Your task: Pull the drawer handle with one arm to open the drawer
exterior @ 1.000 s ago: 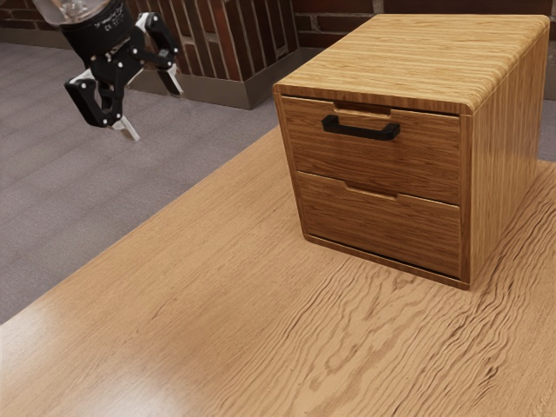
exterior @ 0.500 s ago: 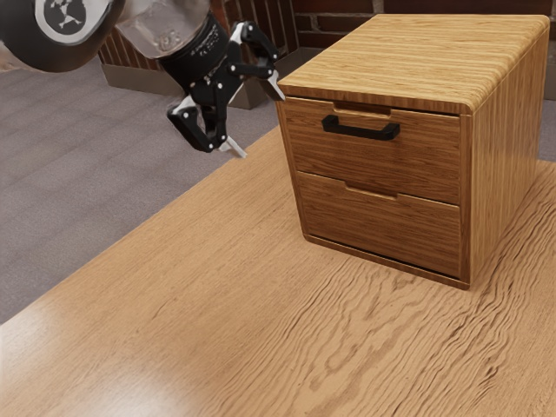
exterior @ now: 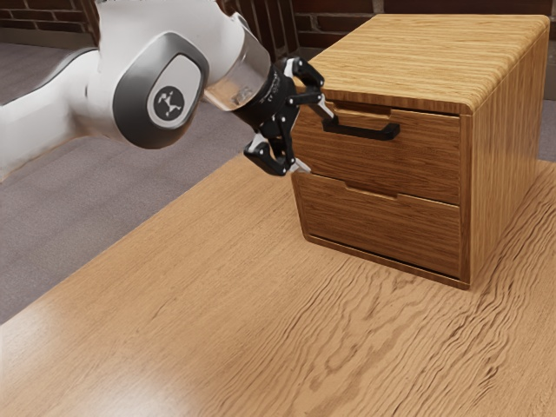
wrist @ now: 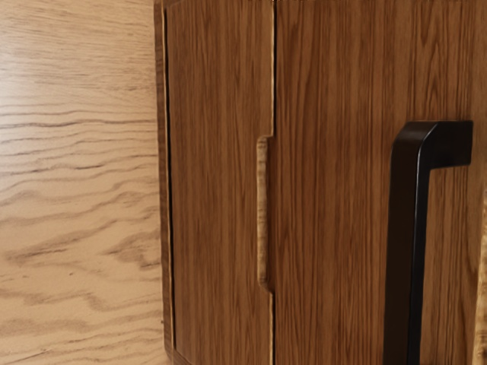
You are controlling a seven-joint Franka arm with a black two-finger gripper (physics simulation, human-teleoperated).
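Note:
A wooden two-drawer cabinet stands on the table. The upper drawer carries a black bar handle and sits flush with the cabinet front. My black gripper is open just in front of the cabinet's front corner on the exterior view's left. One fingertip is by the handle's near end and the other is lower, near the seam between the drawers. Nothing is between the fingers. In the wrist view the handle runs along the upper drawer front, beside the lower drawer front.
The lower drawer has only a notch pull and is shut. The wooden table stretches wide in front of the cabinet. Grey floor and a brick wall lie behind. My white arm comes in from the exterior view's left.
My arm has swung to the exterior view's right and slightly down, bringing the open gripper from far off the cabinet up to its front corner by the handle.

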